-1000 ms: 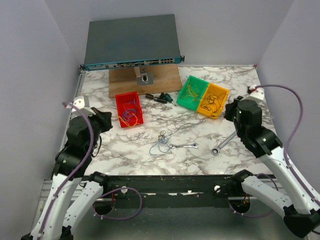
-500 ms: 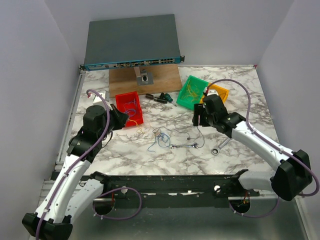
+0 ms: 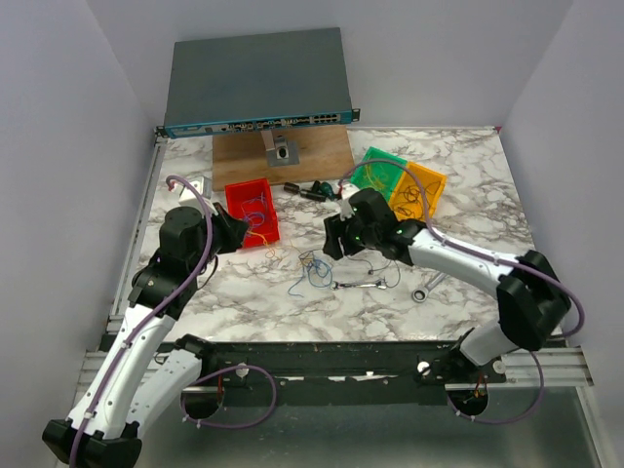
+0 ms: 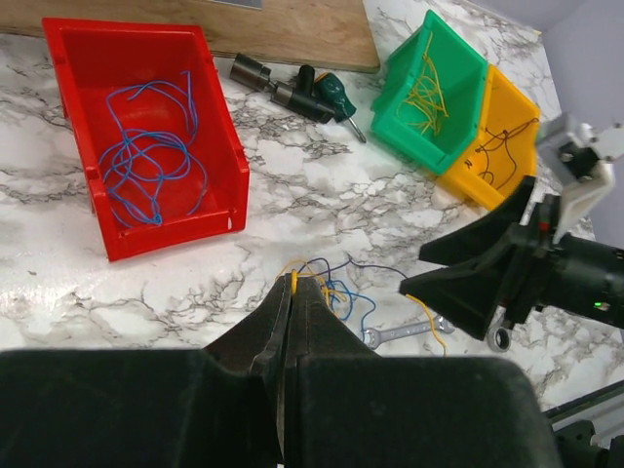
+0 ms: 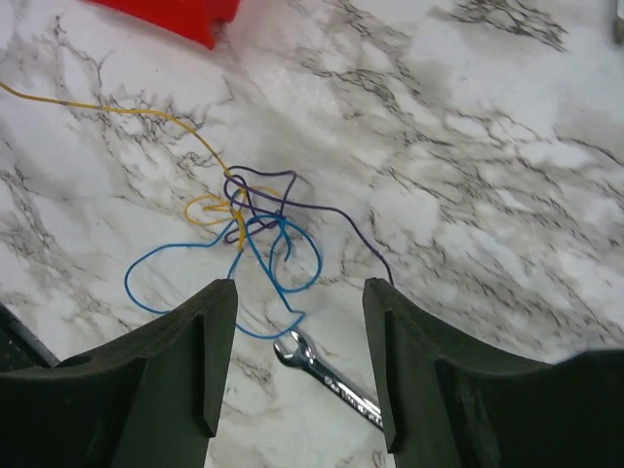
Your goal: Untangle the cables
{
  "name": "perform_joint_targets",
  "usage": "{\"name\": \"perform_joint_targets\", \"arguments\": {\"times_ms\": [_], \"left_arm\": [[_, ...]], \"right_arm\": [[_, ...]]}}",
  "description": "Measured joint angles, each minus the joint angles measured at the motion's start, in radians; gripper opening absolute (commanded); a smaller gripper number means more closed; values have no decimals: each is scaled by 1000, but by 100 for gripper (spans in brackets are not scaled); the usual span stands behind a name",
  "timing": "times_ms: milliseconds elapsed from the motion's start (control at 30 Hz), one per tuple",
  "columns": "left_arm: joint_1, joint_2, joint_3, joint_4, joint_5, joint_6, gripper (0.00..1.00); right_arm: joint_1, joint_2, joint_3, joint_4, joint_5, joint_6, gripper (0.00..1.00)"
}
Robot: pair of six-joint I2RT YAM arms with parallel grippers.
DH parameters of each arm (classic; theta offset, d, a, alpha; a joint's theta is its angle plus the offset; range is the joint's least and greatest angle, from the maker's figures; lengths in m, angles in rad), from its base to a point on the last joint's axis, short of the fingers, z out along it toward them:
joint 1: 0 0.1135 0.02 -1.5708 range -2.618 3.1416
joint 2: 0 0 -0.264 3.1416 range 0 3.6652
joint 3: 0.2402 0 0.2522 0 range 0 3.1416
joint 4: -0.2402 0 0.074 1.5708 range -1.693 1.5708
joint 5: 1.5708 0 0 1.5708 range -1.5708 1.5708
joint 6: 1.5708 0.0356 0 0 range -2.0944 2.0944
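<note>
The job is partly done. Blue wires lie in the red bin [image 4: 166, 234] at far left, yellow ones in the green bin [image 4: 400, 93], and dark ones in the yellow bin [image 4: 512, 102] beside it. The cables [image 5: 249, 229] left to sort form a small knot of blue, yellow and purple strands in the middle of the table [image 3: 468, 195], just left of a wrench [image 5: 327, 375]. The left gripper [image 4: 291, 297] has its fingers pressed together, seemingly pinching a yellow strand [image 5: 117, 109] that leads out of the knot. The right gripper [image 5: 297, 288] hovers over the knot with its fingers spread, holding nothing. Every strand there is yet to be freed.
</note>
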Motion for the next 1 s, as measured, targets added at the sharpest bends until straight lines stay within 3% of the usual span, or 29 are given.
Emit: {"name": "perform_joint_targets", "arguments": {"times_ms": [200, 467, 733, 1000], "left_arm": [[-2, -2, 0, 2, 0, 0, 0], [-2, -13, 0, 3, 0, 0, 0], [-2, -13, 0, 3, 0, 3, 0], [-2, -20, 0, 2, -2, 3, 0]], "right_arm": [[20, 176, 68, 105, -107, -114, 57], [20, 281, 127, 158, -167, -250, 55], [21, 344, 172, 157, -231, -317, 44], [25, 381, 187, 138, -275, -334, 46]]}}
